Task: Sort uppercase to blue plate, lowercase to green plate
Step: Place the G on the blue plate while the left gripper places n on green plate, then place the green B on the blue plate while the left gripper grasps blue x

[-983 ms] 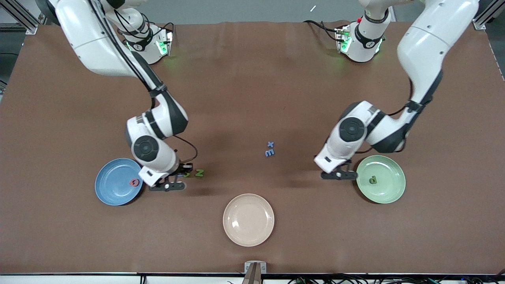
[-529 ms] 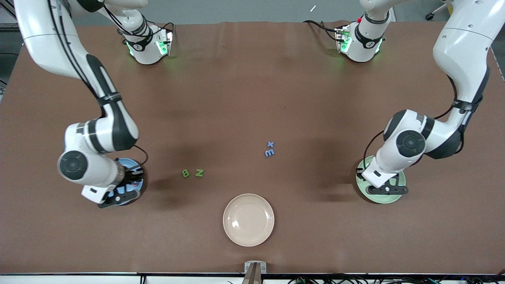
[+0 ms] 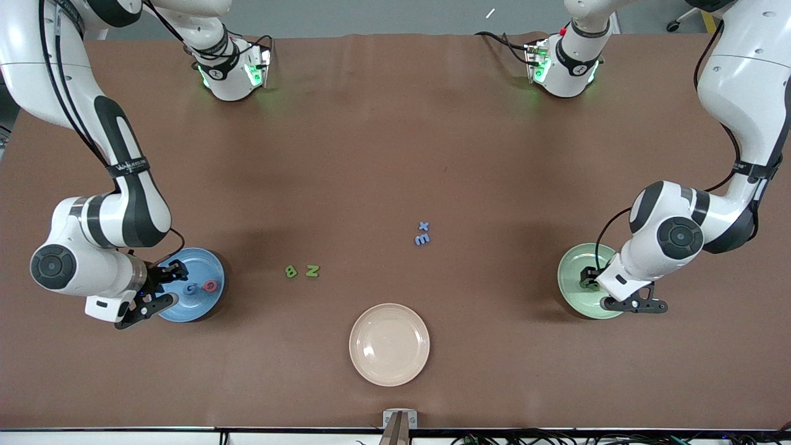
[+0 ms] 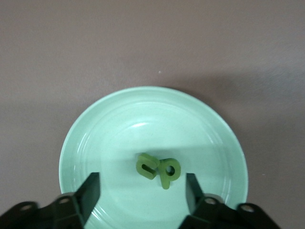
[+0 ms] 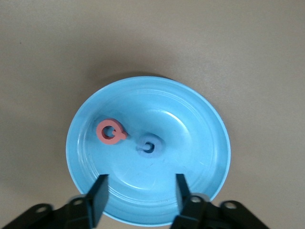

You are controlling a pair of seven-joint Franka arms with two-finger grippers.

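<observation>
Both grippers spread, empty: left gripper [image 4: 142,191] over green plate [image 4: 95,129], right gripper [image 5: 139,193] over blue plate [image 5: 200,124]; descending fingers could nudge loose letters out.

In the front view, part of the green plate [image 3: 571,278] is covered by the left arm's wrist, and the letters on it are mostly hidden. The edge of the blue plate [image 3: 204,259] toward the right arm's end is masked by the right gripper [image 3: 162,285]. Both wrist views cut off their grippers' bodies.
</observation>
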